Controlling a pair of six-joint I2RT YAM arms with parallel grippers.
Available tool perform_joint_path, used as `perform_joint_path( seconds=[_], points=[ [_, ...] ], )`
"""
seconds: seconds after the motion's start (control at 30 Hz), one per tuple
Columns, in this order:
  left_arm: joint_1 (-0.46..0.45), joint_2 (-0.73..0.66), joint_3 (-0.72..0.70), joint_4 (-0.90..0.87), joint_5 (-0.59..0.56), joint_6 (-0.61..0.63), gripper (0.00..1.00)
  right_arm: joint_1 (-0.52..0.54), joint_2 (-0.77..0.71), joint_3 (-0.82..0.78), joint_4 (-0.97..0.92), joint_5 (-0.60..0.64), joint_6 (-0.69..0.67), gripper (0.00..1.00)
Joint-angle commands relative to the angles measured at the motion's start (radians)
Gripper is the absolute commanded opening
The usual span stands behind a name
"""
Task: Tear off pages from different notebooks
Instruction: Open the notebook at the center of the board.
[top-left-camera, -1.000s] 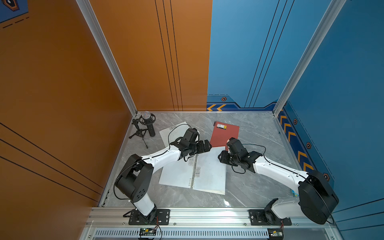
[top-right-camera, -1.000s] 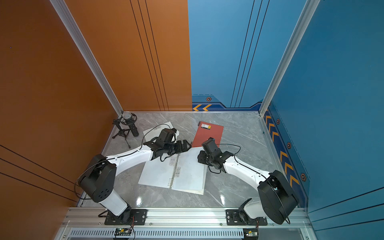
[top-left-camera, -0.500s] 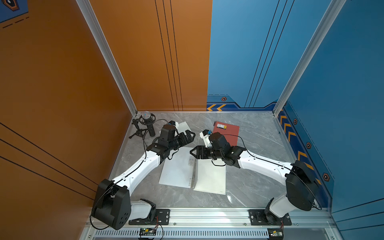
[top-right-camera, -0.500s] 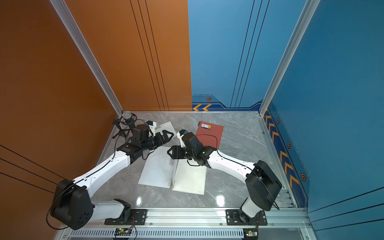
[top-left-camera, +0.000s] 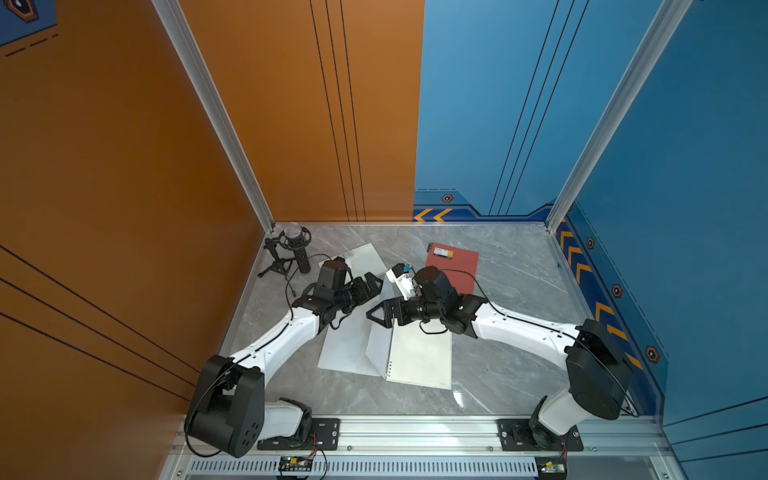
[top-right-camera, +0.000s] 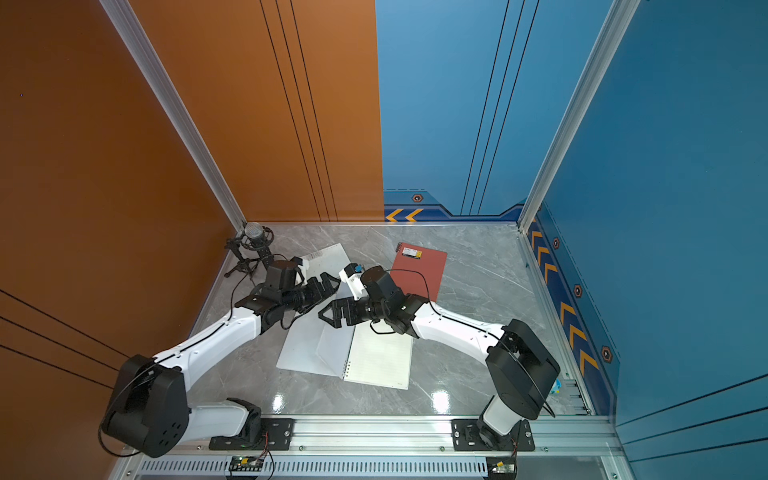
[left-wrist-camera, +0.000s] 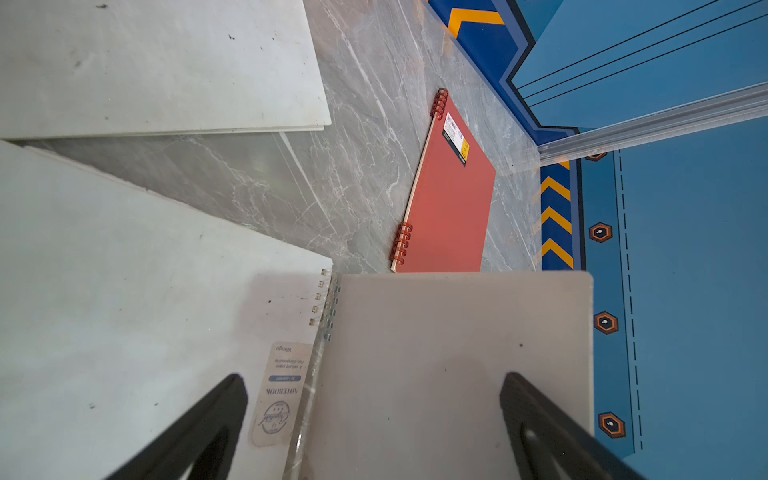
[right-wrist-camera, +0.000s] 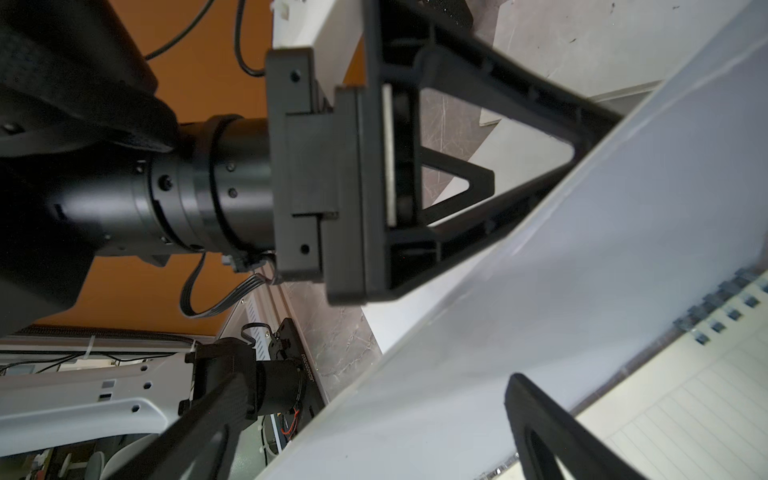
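**Over the open notebook: two pincers spread wide, nothing gripped**

At the far left corner of the bench (top-left-camera: 511, 332) stands a microphone (top-left-camera: 293, 245); beside it lies a closed frosted notebook (top-left-camera: 365, 257), partly under the left arm. That arm rises from its front-left base, forearm slanting toward the middle, wrist tilted down; the left pincer (top-left-camera: 377, 285) points rightward, fingers far apart, nothing between them.

Centre front lies the open notebook (top-left-camera: 419, 357); its cover (top-left-camera: 343, 353) lies flat to the left, a lined page to the right, and a pale leaf (top-left-camera: 379, 351) stands tilted from the spine; page or divider, I cannot tell. Only the left wrist view shows the label (left-wrist-camera: 280, 390) reading NOTEBOOK on that flat cover, and the red coils of the red notebook (left-wrist-camera: 449, 199); only the right wrist view shows the wire binding (right-wrist-camera: 715, 307) dimly through the leaf.

Close to the left pincer but apart from it, the right pincer (top-left-camera: 371, 314) faces it above the leaf, fingers spread wide, gripping nothing; its arm stretches low from the front-right base. Farther back and right, the red notebook lies closed on the bench.
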Motion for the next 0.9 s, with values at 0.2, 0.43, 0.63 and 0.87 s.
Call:
perform_joint_path(
  seconds=[0.2,0.43,0.63,0.87],
  points=[
    [0.01,-0.02,-0.028,0.01,0.005,-0.031,0.98,-0.069,-0.155,-0.134,0.078,-0.022,-0.028,0.97],
    [0.012,-0.063,-0.042,0.017,-0.014,-0.072,0.98,-0.281,-0.317,-0.307,-0.117,0.229,0.022,0.78],
    [-0.017,-0.111,-0.05,0.025,-0.069,-0.101,0.98,-0.392,-0.224,-0.325,-0.302,0.358,0.045,0.56],
    [-0.048,-0.137,-0.055,0.025,-0.106,-0.135,0.98,-0.363,-0.054,-0.264,-0.301,0.37,0.046,0.52]
  ],
)
